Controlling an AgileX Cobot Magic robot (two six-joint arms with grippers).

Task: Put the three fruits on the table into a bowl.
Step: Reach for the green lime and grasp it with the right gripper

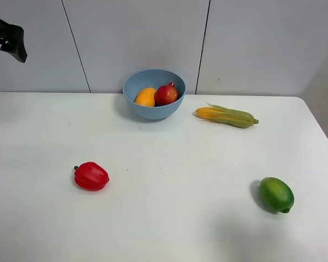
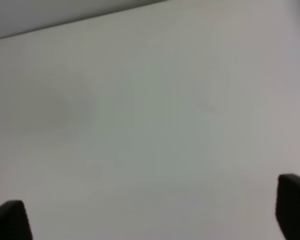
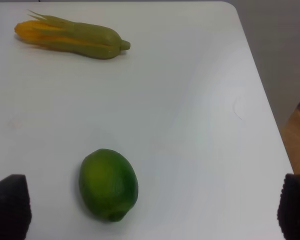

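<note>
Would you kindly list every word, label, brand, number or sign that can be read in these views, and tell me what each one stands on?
Readable text: none in any view.
The light-blue bowl, mango-like fruit, pomegranate-like fruit, lime, red bell pepper, corn cob, white table and wall panels show plain surfaces, with no labels, brands, numbers or signs.

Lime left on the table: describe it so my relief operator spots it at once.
On the white table, look at the near right part, far from the blue bowl at the back. The lime lies there alone: a glossy green oval, shorter and rounder than the corn cob behind it.
</note>
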